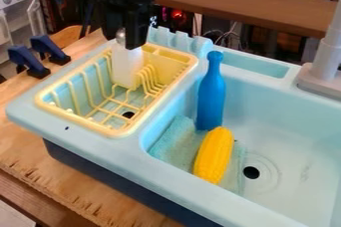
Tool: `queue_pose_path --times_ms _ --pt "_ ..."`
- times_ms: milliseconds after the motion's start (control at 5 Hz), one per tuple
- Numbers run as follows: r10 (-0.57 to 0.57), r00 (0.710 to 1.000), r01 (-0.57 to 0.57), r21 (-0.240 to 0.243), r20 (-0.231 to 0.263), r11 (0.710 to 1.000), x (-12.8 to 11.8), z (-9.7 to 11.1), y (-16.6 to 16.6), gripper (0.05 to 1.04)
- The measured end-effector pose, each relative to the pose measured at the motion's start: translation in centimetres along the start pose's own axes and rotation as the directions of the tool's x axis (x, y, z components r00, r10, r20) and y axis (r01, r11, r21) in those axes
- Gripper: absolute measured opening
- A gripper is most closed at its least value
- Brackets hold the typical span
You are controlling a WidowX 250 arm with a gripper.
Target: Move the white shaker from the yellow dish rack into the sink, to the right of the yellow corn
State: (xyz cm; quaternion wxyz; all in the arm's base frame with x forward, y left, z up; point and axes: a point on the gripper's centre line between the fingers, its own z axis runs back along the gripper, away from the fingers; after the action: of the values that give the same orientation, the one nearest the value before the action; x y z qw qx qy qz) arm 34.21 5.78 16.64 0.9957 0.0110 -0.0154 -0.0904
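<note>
Pale blue sink rim (193,188) runs along the camera view's lower edge, nearest the camera. Just behind it, at five o'clock from the middle of the view, a yellow corn cob (214,155) lies on a blue-green cloth (174,141) inside the basin, with the drain (251,172) at four o'clock from the cob. A blue bottle (211,96) stands upright at three o'clock from the middle. The grey faucet (326,61) rises at two o'clock.

At ten o'clock sits the yellow dish rack (120,133), its slots towards its three o'clock side. The black gripper (122,41) hangs down at eleven o'clock, narrowed around the silvery top of a white container (126,66), which is upright within the rack's outline, near its far end. Whether its base touches the wires, I cannot tell.

As I judge it, the container's handling is partway along: it is at the rack, but freeing it from the grip is not yet done.
</note>
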Motion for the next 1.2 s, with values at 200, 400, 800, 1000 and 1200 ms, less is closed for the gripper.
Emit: queue_pose_path --times_ms 200,400,800,1000,1200 --pt "0.011 1.000 -0.012 -0.008 -0.005 1.000 -0.2 0.0 0.1 0.534" --pt "0.035 0.999 -0.035 -0.025 -0.005 0.999 -0.3 -0.2 0.2 0.525" --pt "0.086 0.996 -0.085 -0.037 0.020 0.996 -1.3 3.1 -0.6 0.525" --pt "0.055 0.992 -0.055 -0.003 0.112 0.998 -1.2 7.4 -1.5 0.525" --pt "0.018 0.988 -0.022 0.024 0.153 0.999 -1.2 9.6 -2.4 0.525"
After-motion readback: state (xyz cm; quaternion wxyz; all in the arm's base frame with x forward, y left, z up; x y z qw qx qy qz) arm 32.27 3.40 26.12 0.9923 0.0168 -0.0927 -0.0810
